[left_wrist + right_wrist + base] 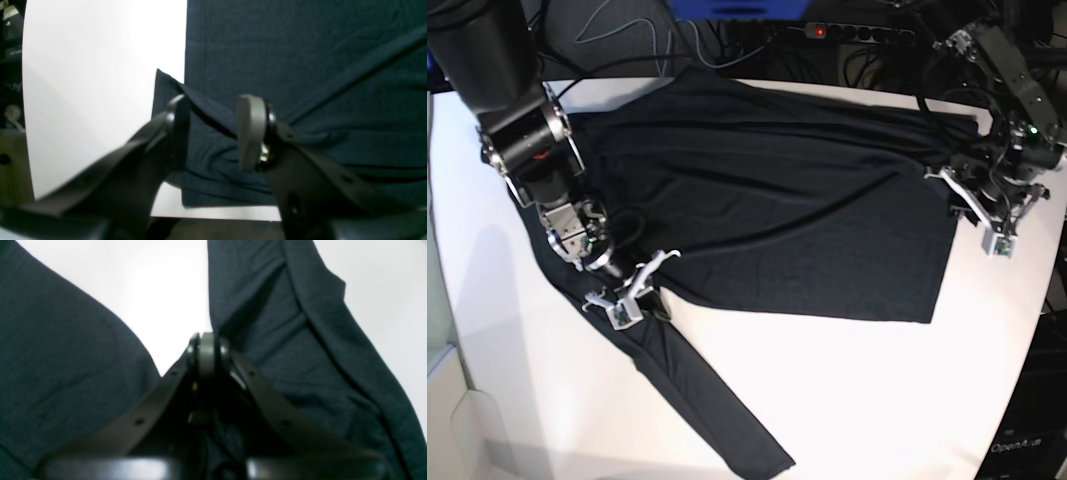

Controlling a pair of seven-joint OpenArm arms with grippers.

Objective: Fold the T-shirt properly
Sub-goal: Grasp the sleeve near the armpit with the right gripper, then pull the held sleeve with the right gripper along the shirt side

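The black T-shirt (777, 200) lies spread on the white table (857, 400), one long sleeve (697, 390) running toward the front edge. My left gripper (962, 205) hovers over the shirt's right edge. In the left wrist view it (213, 123) is open, its fingers (252, 130) astride a raised fold of the cloth (213, 153) near a corner. My right gripper (649, 298) is where the sleeve meets the body. In the right wrist view it (206, 346) is shut, and creases in the sleeve cloth (283, 340) run up to its tips.
A power strip (867, 30) and cables lie behind the table. The table's curved right edge (1042, 300) is close to my left arm, with a dark box (1027, 445) beyond it. Bare tabletop (83, 83) shows beside the shirt's edge.
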